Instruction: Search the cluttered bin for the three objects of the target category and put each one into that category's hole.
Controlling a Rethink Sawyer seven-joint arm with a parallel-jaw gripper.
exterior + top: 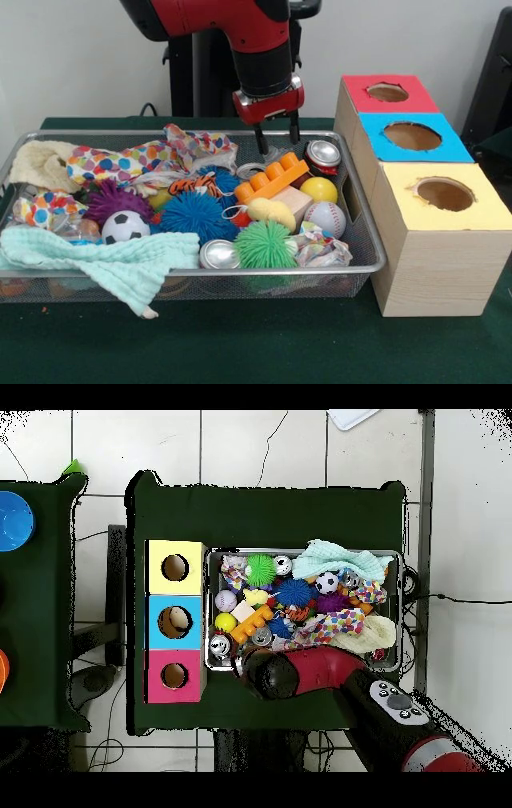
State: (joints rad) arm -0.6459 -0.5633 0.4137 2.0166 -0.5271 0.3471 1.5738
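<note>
while arm hangs over wire bin, pincer sits spread, gripping nothing, tips just above clutter at bin's far edge near silver can. bin rests on dark green surface, touching wooden box with red, blue, yellow holes. white wall behind; tiled floor around surface.

Toy-filled bin left of three-holed box, cloth draped over bin's front rim
</note>
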